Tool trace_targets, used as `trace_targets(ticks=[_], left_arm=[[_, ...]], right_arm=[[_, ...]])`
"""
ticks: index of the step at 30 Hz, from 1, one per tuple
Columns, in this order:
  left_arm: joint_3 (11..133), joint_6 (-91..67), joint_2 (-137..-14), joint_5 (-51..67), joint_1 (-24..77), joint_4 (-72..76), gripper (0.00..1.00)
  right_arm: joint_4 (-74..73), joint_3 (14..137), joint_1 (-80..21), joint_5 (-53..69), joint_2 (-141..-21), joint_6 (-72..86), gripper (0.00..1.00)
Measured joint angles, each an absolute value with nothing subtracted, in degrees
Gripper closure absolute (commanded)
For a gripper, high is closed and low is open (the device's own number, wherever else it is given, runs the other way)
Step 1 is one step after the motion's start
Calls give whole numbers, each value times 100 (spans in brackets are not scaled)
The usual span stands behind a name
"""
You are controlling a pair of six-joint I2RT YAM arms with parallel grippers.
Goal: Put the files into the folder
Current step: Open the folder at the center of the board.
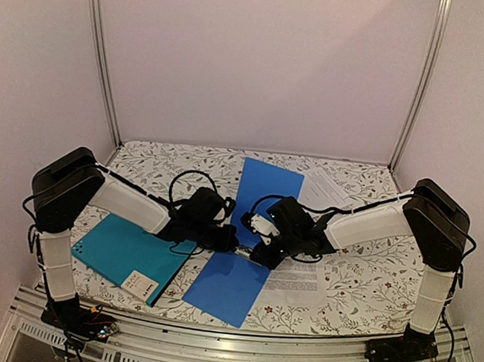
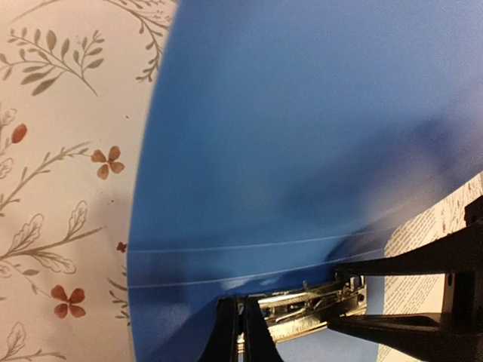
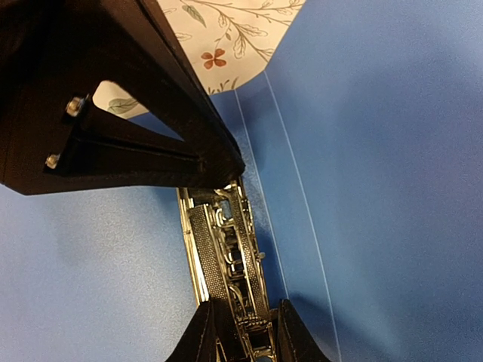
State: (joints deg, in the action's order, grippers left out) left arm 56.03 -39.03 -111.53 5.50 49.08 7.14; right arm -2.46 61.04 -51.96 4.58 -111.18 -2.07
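Observation:
The teal folder (image 1: 125,255), with a white label (image 1: 141,285) at its near corner, lies closed at the left under my left arm. A smaller plain blue folder (image 1: 267,187) lies open in the middle, with a metal clip (image 3: 226,249) along its spine. My left gripper (image 1: 235,241) is shut on one end of that clip (image 2: 302,309). My right gripper (image 3: 245,335) is closed around the clip's other end. One printed sheet (image 1: 297,275) lies beside the blue folder under my right gripper. The other sheet (image 1: 326,188) lies at the back right.
The floral tablecloth (image 1: 361,276) covers the table. White walls with metal rails (image 1: 100,58) close the back and sides. My two grippers almost touch over the blue folder's spine. The metal frame edge (image 1: 236,350) runs along the front.

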Motion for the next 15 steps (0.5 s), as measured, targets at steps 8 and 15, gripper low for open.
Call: trace_targets(ticks=[8,15], left_arm=[[5463,-3905,-11024,471,4956,742,100],[5369,-3907,-10881,377,5011,742,100]], right_arm=[[-237,6104,-5175,510,-11118,-154,83],[-237,6106,-5172,572,-11120,-150,84]])
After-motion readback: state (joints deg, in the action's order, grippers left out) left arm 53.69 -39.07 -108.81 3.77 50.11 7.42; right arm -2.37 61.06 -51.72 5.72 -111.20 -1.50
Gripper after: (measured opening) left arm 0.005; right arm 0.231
